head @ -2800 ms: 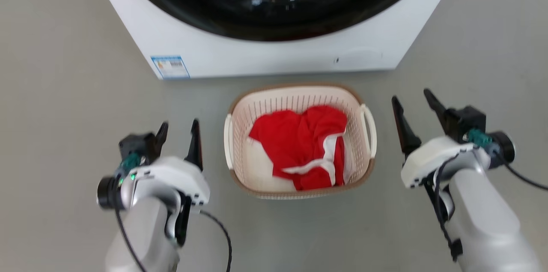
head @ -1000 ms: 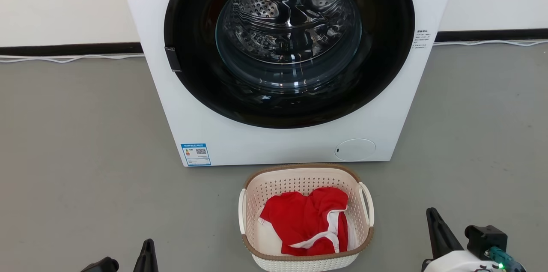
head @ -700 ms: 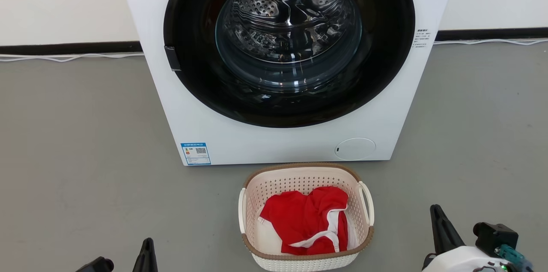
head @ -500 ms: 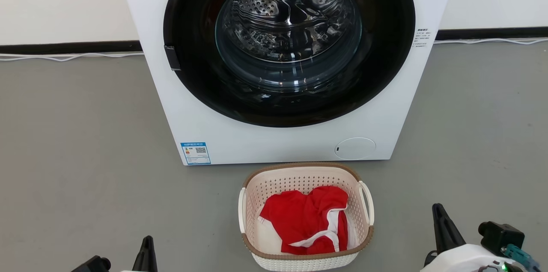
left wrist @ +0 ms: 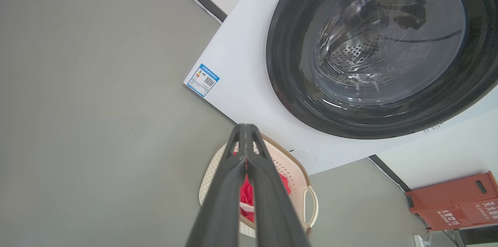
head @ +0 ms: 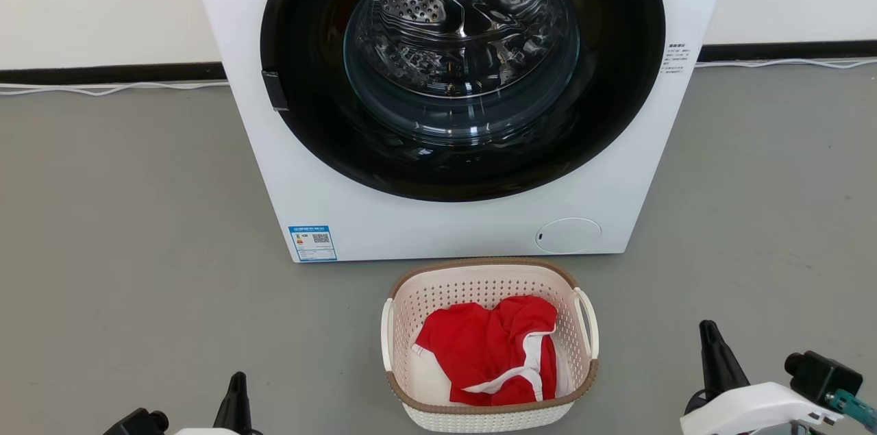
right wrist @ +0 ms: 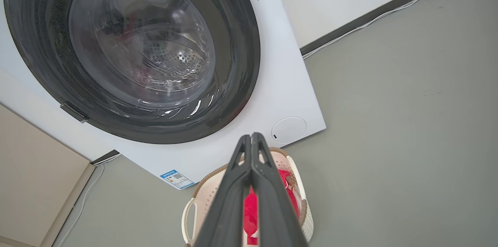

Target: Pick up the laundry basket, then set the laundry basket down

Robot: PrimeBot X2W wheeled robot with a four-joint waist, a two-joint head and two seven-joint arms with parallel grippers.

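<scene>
The laundry basket (head: 479, 288) is being shown resting on the grey floor (head: 137, 250), just in front of the washing machine (head: 411, 229), with a red garment (head: 493, 346) lying inside. The left gripper (head: 238, 383) is being held off to its left and the right gripper (head: 708, 336) off to its right. Both are apart from the handles, with fingers pressed together on nothing.

We're seeing bright, even light, soft shadows on the floor (head: 137, 216); glare streaks the door glass (head: 460, 44) (wrist views bend at the edges), and nearby fingers (left wrist: 221, 208) blur.
</scene>
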